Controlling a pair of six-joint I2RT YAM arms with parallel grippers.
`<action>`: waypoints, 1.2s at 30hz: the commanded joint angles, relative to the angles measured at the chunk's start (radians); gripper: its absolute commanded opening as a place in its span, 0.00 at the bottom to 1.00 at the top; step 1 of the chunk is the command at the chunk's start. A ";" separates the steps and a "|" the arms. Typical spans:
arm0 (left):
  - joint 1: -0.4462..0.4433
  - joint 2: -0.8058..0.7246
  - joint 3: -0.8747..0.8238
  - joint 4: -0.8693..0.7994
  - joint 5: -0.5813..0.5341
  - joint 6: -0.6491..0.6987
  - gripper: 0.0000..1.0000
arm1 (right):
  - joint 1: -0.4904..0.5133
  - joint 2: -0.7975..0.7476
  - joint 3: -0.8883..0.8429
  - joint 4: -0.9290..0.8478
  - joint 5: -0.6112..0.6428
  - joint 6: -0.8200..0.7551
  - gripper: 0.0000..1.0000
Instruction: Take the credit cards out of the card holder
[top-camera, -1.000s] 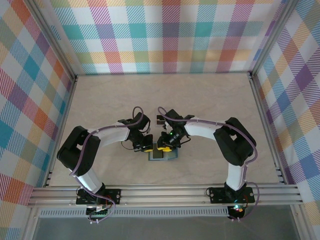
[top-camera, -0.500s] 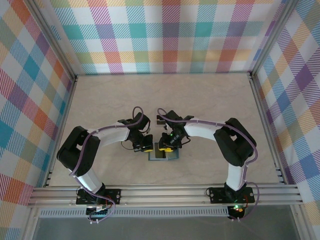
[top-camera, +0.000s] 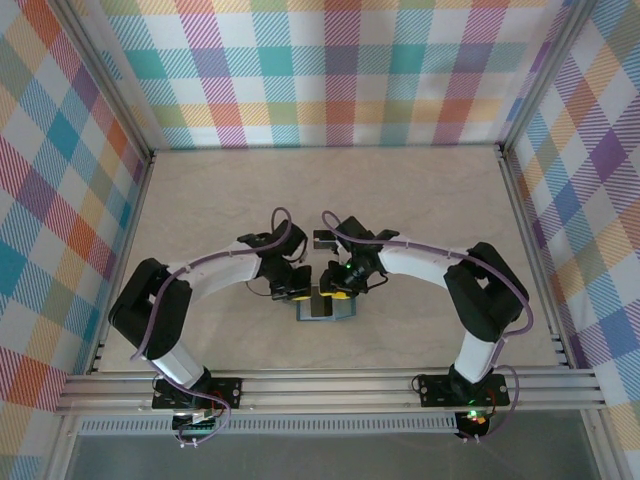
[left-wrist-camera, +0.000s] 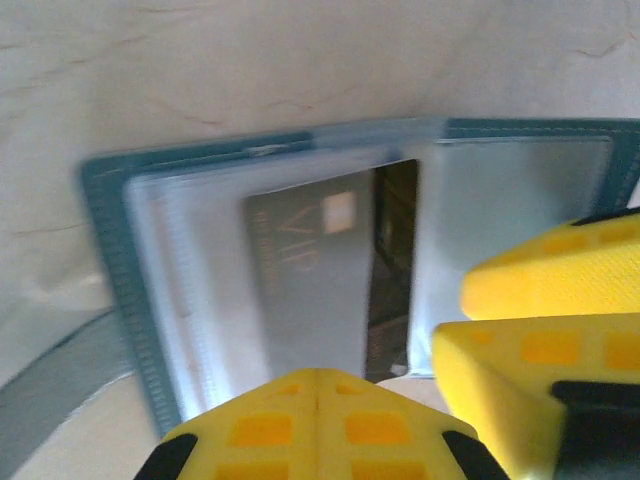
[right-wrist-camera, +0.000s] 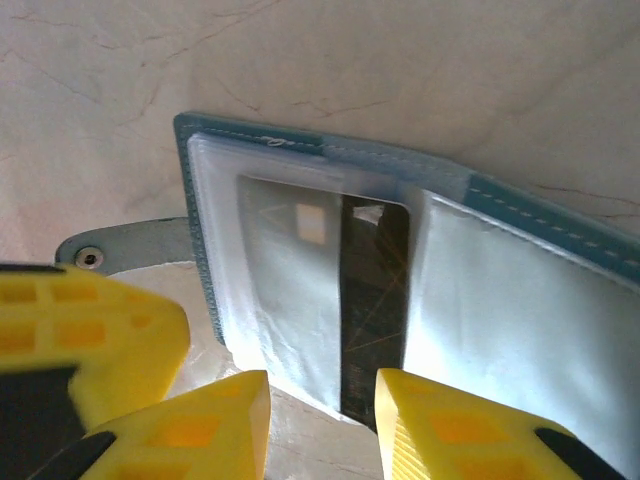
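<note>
At the near middle of the pale beige marbled table (top-camera: 250, 200), between the two arms: a small dark teal bifold card holder (top-camera: 325, 308), lying open and flat, inner panels up.

- Panels are pale blue-grey with clear sleeves. A grey-blue side tab with a small round stud (right-wrist-camera: 128, 246) sticks out from the holder's left edge.
- One thin silver-grey credit card (left-wrist-camera: 305, 280) sits in the panel that is on the left in both wrist views. It has a small pale chip square and faint lettering on its face, and a dark band (right-wrist-camera: 370, 300) runs along the side next to the fold. Most of the card is uncovered.
- No second card can be made out.

Left gripper (left-wrist-camera: 318, 395): yellow fingers pressed tight together, nothing between them. The joined tip is at the near end of the card. Cannot tell whether it touches.

Right gripper (right-wrist-camera: 322, 410): yellow fingers stand partly apart. The near end of the card, dark band included, shows in the gap between them, with one finger over the silver part and the other by the fold. The fingers clamp nothing. Cannot tell whether they touch the sleeve.

From above, both grippers crowd over the holder, just beside each other, the left one on its left half and the right one on its right.
</note>
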 joint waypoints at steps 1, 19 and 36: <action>-0.021 0.060 0.017 -0.028 -0.011 -0.004 0.03 | -0.014 0.025 -0.006 0.020 -0.050 -0.032 0.34; -0.021 0.104 -0.028 -0.045 -0.079 0.004 0.02 | -0.062 0.088 -0.119 0.219 -0.217 -0.062 0.23; -0.027 0.094 -0.044 -0.001 -0.046 -0.011 0.02 | -0.073 0.104 -0.204 0.422 -0.332 -0.008 0.18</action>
